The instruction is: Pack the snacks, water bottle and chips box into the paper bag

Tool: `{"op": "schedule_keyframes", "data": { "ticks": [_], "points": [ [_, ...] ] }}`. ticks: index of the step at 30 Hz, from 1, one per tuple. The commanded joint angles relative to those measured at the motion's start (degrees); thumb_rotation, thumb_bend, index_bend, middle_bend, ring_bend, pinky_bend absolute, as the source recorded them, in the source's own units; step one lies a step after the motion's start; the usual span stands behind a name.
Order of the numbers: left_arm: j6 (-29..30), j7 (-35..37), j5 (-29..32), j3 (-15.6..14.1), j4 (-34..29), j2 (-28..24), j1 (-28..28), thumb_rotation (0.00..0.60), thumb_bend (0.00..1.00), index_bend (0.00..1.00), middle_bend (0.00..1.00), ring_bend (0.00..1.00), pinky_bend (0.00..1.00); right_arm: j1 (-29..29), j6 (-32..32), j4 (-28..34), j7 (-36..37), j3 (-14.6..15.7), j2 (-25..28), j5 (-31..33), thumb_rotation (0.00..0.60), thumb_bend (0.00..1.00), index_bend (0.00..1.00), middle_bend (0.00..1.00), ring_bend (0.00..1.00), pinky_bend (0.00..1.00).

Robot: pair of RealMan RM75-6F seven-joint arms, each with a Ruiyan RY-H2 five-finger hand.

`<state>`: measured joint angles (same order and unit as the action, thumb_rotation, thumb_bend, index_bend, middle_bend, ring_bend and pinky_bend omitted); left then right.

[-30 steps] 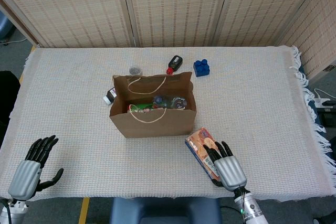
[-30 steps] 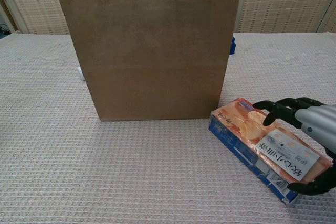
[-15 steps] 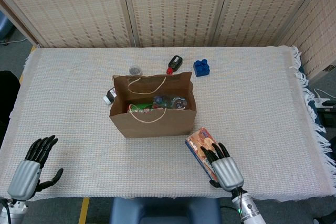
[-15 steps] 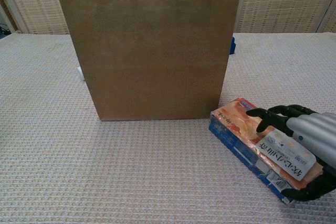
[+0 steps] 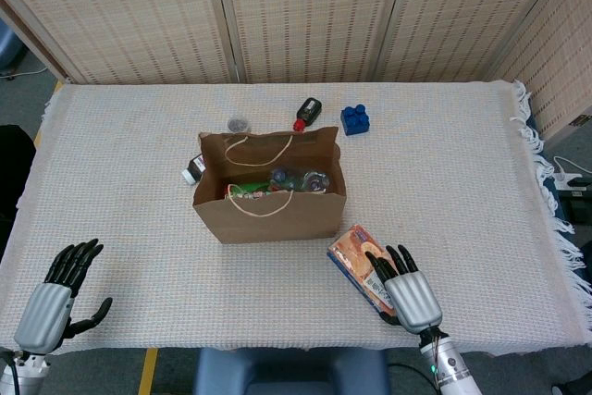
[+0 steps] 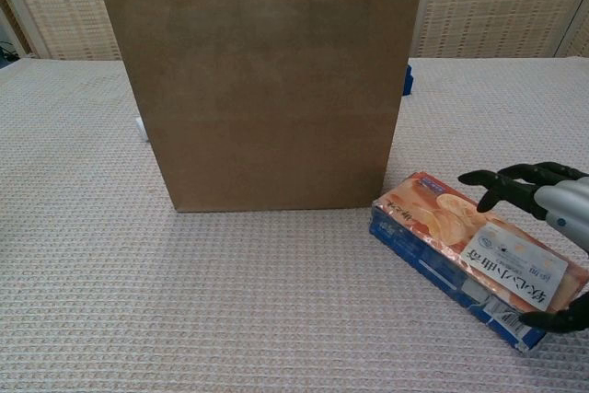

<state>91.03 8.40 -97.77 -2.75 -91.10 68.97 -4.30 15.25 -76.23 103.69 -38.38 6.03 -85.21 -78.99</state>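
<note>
The brown paper bag (image 5: 268, 201) stands open at mid-table and fills the chest view as a tall wall (image 6: 267, 89). Inside it lie a clear water bottle (image 5: 303, 179) and green snack packs (image 5: 242, 191). The orange and blue chips box (image 5: 354, 254) lies flat just right of the bag's front (image 6: 451, 246). My right hand (image 5: 412, 293) grips the box's near end, fingers (image 6: 515, 186) over its far edge and thumb at the near corner. My left hand (image 5: 51, 298) hovers open at the near left corner, holding nothing.
Behind the bag are a blue toy brick (image 5: 353, 118), a dark bottle with a red cap (image 5: 307, 112) and a small round jar (image 5: 239, 123). A white and black item (image 5: 193, 169) leans at the bag's back left. The fringed tablecloth edge (image 5: 546, 191) runs along the right.
My right hand has shifted right and slightly back, and the chips box has slid right with it, turning a little. The left hand and the bag have stayed still.
</note>
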Motion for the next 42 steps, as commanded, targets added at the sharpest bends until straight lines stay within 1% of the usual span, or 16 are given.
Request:
{"op": "schedule_keyframes", "data": {
  "ticks": [1,6,12,16,17,20,24,29,36,42],
  "points": [
    [-0.07,-0.2,0.01,-0.07,-0.08,0.03,0.04,0.6,0.35,0.0,0.0,0.0,0.02,-0.37,-0.03,-0.72,0.04,-0.51,1.45,0.78,0.6,0.0,0.0,0.21,0.0,0.0],
    [-0.23,-0.35,0.13,-0.05,-0.02,0.13,0.01,0.6,0.35,0.0,0.0,0.0,0.02,-0.66,-0.47,-1.64,1.0,-2.41,2.82,2.05,0.6,0.0,0.0,0.21,0.0,0.0],
    [-0.5,-0.72,0.06,-0.14,0.14,0.4,-0.08,0.6,0.35,0.0,0.0,0.0,0.02,-0.91,-0.17,-0.2,4.22,-4.36,3.79,3.68,0.6,0.0,0.0,0.21,0.0,0.0],
    [-0.38,-0.94,-0.12,-0.2,0.08,0.48,-0.04,0.6,0.35,0.0,0.0,0.0,0.02,-0.75,1.97,2.42,5.07,-5.61,3.6,8.41,0.6,0.0,0.0,0.21,0.0,0.0],
    [-0.34,-0.99,-0.2,-0.24,0.08,0.52,-0.02,0.6,0.35,0.0,0.0,0.0,0.02,-0.75,2.69,3.28,5.68,-6.05,3.2,10.27,0.6,0.0,0.0,0.21,0.0,0.0],
    [-0.35,-1.18,-0.29,-0.3,0.17,0.62,-0.01,0.6,0.35,0.0,0.0,0.0,0.02,-0.82,3.52,4.32,7.51,-6.97,1.49,13.09,0.6,0.0,0.0,0.21,0.0,0.0],
    [-0.36,-1.08,-0.31,-0.3,0.21,0.65,-0.03,0.6,0.35,0.0,0.0,0.0,0.02,-0.99,3.14,4.02,8.57,-7.33,-0.92,13.59,0.6,0.0,0.0,0.21,0.0,0.0],
    [-0.29,-0.78,-0.24,-0.25,0.31,0.61,-0.04,0.6,0.35,0.0,0.0,0.0,0.02,-0.82,2.07,2.04,7.92,-7.8,-2.8,12.98,0.6,0.0,0.0,0.21,0.0,0.0],
    [-0.38,-0.68,-0.3,-0.32,0.36,0.58,-0.09,0.6,0.35,0.0,0.0,0.0,0.02,-0.85,1.04,0.43,8.06,-8.81,-3.09,13.26,0.6,0.0,0.0,0.21,0.0,0.0],
    [-0.33,-1.23,-0.7,-0.52,0.26,0.74,-0.07,0.6,0.35,0.0,0.0,0.0,0.02,-0.64,2.03,-0.02,6.96,-8.48,-2.75,15.14,0.6,0.0,0.0,0.21,0.0,0.0]
  ]
}}
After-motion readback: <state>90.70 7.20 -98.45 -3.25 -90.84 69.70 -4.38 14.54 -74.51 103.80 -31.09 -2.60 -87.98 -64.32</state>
